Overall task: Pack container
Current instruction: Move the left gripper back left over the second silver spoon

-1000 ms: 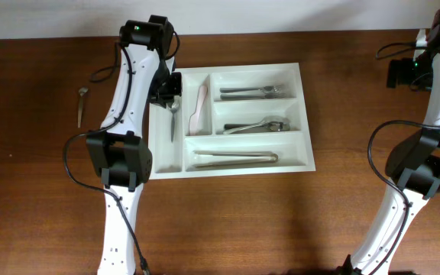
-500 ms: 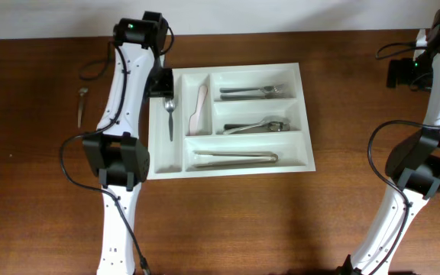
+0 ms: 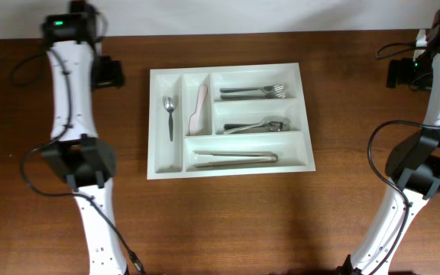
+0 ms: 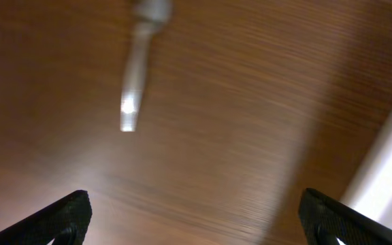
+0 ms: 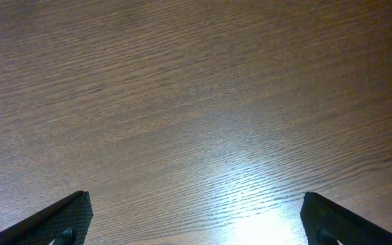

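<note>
The container (image 3: 231, 173) sits mid-table (image 3: 228, 221), the spoon (image 3: 169, 114) now released into its leftmost compartment, while my left gripper (image 4: 194, 214), wide open and empty, has moved over a loose utensil (image 4: 135, 82), seemingly the next item.

No legible text or markings.

Dark brown wood-grain desk (image 3: 228, 221) is carrying the white container (image 3: 166, 156), which is sitting flat on the wood, roughly mid-width and close to the far edge, long side running parallel to that edge. In the left wrist view a blurred metal utensil (image 4: 136, 75) is lying on the wood; type unclear. Right wrist view is showing grain with a glare patch near the bottom.
</note>
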Controlling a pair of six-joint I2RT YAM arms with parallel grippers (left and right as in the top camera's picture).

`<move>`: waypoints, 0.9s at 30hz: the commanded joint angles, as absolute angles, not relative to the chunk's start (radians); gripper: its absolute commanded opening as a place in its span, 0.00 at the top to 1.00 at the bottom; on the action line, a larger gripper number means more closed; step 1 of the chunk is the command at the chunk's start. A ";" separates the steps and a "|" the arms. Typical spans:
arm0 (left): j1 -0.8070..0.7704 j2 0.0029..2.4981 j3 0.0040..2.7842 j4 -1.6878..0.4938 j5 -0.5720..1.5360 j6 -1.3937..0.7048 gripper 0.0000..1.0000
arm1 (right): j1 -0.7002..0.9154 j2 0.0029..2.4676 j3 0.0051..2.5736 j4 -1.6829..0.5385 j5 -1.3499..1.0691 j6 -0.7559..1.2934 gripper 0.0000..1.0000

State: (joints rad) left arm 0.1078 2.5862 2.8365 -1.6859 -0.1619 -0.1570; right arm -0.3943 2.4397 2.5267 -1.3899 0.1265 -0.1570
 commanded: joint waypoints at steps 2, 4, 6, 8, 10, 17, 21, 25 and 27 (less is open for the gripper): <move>0.175 2.581 2.849 -1.688 -0.154 -0.143 0.01 | -0.400 2.442 2.523 -1.390 0.124 -0.149 0.01; 0.189 2.581 2.849 -1.675 -0.128 -0.139 0.01 | -0.400 2.442 2.523 -1.390 0.124 -0.149 0.01; 0.201 2.593 2.846 -1.633 -0.127 -0.105 0.01 | -0.400 2.442 2.523 -1.390 0.124 -0.149 0.01; 0.206 2.621 2.841 -1.592 -0.100 0.021 0.01 | -0.400 2.442 2.523 -1.390 0.124 -0.149 0.01; 0.206 2.647 2.841 -1.581 -0.066 0.141 0.01 | -0.400 2.442 2.523 -1.390 0.124 -0.149 0.01; 0.218 2.748 2.838 -1.562 -0.068 0.181 0.01 | -0.400 2.442 2.523 -1.390 0.124 -0.149 0.01; 0.232 2.770 2.838 -1.539 -0.078 0.170 0.01 | -0.400 2.442 2.523 -1.390 0.124 -0.149 0.01; 0.253 2.773 2.837 -1.511 -0.075 0.171 0.01 | -0.400 2.442 2.523 -1.390 0.124 -0.149 0.01; 0.265 2.774 2.837 -1.505 -0.070 0.171 0.01 | -0.400 2.442 2.523 -1.390 0.124 -0.149 0.01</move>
State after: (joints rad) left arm 0.2344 2.7792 2.8342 -1.5124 -0.0818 0.1505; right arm -0.3943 2.4397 2.5267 -1.3899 0.1268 -0.1570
